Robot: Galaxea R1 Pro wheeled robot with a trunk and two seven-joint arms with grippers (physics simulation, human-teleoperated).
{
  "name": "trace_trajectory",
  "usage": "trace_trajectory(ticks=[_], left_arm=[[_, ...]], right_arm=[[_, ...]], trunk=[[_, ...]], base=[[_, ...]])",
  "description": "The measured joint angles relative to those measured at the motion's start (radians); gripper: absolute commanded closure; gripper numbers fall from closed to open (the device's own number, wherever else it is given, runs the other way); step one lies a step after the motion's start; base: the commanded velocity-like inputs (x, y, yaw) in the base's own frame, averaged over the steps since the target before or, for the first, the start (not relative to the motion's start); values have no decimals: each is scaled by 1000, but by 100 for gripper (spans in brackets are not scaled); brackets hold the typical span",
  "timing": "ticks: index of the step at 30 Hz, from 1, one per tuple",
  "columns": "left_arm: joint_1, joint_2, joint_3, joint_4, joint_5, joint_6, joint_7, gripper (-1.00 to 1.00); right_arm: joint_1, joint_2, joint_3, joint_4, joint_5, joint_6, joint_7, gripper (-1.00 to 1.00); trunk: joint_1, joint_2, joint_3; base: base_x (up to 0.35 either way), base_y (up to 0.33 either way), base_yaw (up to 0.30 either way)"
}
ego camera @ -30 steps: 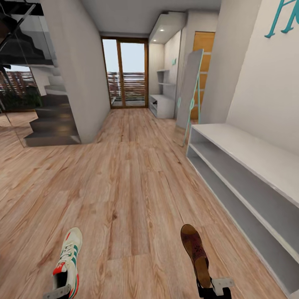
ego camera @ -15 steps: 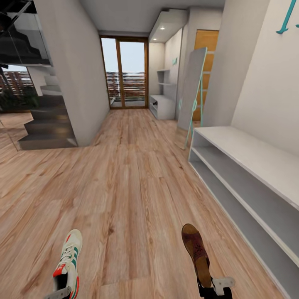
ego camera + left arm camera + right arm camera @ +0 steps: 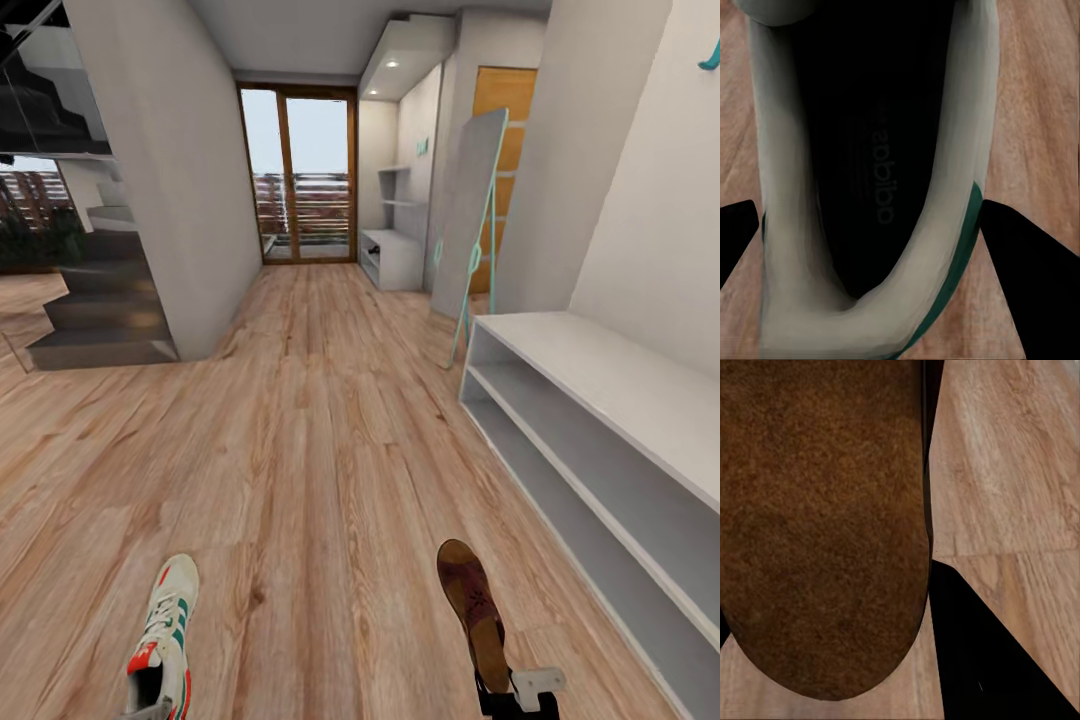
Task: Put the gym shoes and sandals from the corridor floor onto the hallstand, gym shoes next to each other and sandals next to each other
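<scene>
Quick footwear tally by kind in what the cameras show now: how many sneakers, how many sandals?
Gym shoes: 1, the gym shoe at the left tool.
Sandals: 1, the brown sandal at the right tool.
Total: 2 pieces of footwear, both above the corridor floor.

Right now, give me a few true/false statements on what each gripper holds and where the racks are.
1. The left gripper holds an off-white lace-up sneaker with green stripes. True.
2. The right gripper holds a second sneaker. False: it holds a flat brown leather sandal.
3. The plain low white bench-cabinet at the right has shoes on its shelves. False: its visible shelves are bare.
4. A pale grey stepped hallstand stands far down the corridor by the glass door. True.
</scene>
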Motion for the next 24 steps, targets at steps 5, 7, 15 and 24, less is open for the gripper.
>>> trace_trajectory(ticks=[5,7,15,24], left_arm=[[0,0,-2,56,-2,-100,0,100],[0,0,-2,63,-2,-110,0,100],[-1,0,-1,68,0,-118,0,100],[-1,0,-1,69,2,-118,0,100]], right_arm=[[0,0,0,0,0,-1,0,100],[0,0,0,1,0,-1,0,100],[0,0,0,9,0,-1,-1,100],[0,2,0,23,0,-1,-1,100]], trunk=[[0,0,0],[0,0,0],[0,0,0],[0,0,0]], base=[[339,0,0],[339,0,0],[339,0,0],[339,0,0]])
